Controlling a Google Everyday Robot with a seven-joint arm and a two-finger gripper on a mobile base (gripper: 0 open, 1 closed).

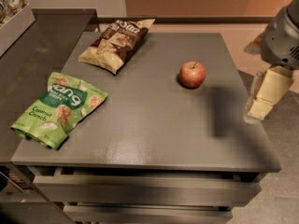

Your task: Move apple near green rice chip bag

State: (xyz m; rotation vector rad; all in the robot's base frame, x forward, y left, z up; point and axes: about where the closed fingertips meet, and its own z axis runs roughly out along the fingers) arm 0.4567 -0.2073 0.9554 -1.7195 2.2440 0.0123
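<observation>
Sitting upright on the right half of the flat grey tabletop [154, 125] is the small round red apple [192, 74] with yellowish patches. Well apart from it, at the left edge, lies the flat bright green rice chip bag [58, 108]. A brown and cream chip bag [117, 43] lies toward the far side. The robot's cream-coloured gripper [260, 110] hangs beyond the right edge, away from the apple; it is open.
</observation>
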